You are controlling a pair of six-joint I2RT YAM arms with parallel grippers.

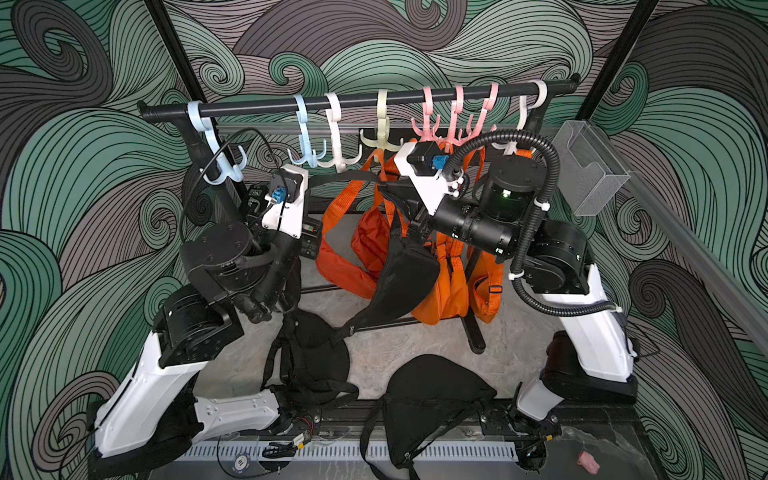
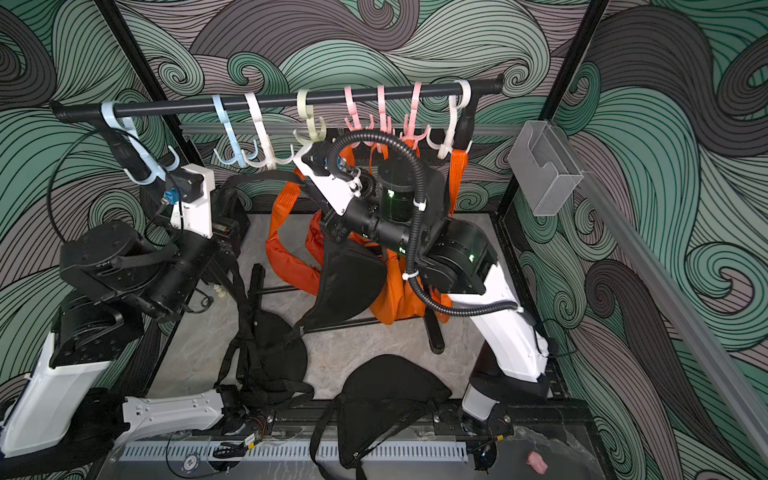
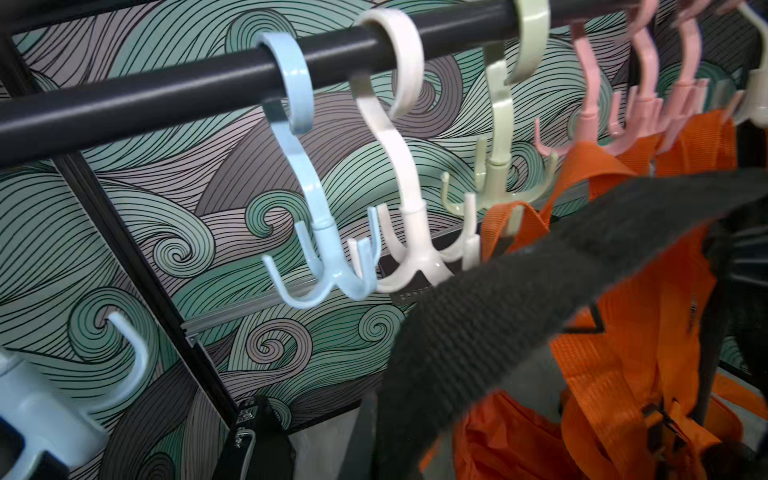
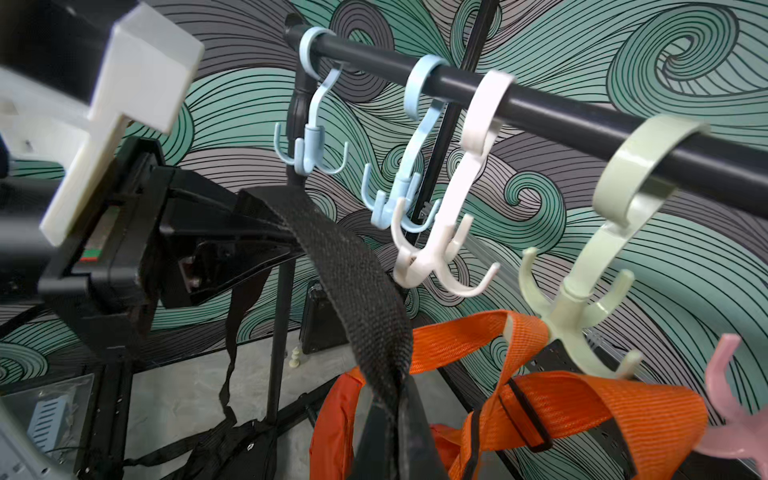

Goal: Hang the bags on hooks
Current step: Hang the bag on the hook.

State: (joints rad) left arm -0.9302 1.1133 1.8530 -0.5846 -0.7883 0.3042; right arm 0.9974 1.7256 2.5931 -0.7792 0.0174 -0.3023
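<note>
A black bag (image 1: 409, 270) (image 2: 349, 278) hangs in the air by its black strap (image 1: 345, 178) (image 3: 540, 266) (image 4: 353, 270). The strap is stretched between my two grippers. My left gripper (image 1: 312, 189) (image 2: 229, 189) (image 3: 374, 436) is shut on one end of it. My right gripper (image 1: 401, 205) (image 2: 328, 220) (image 4: 399, 415) is shut on it just above the bag. The strap runs just below the white hook (image 1: 338, 139) (image 3: 415, 232) (image 4: 440, 249) and the blue hook (image 1: 305, 133) (image 3: 324, 249) on the black rail (image 1: 357, 99).
Orange bags (image 1: 440, 291) hang from the pale green hook (image 1: 380, 124) and the pink hooks (image 1: 457, 116). Two more black bags (image 1: 316, 357) (image 1: 436, 395) lie on the table. The rack's foot (image 1: 473, 332) stands mid-table. A grey mesh box (image 1: 594, 170) is on the right wall.
</note>
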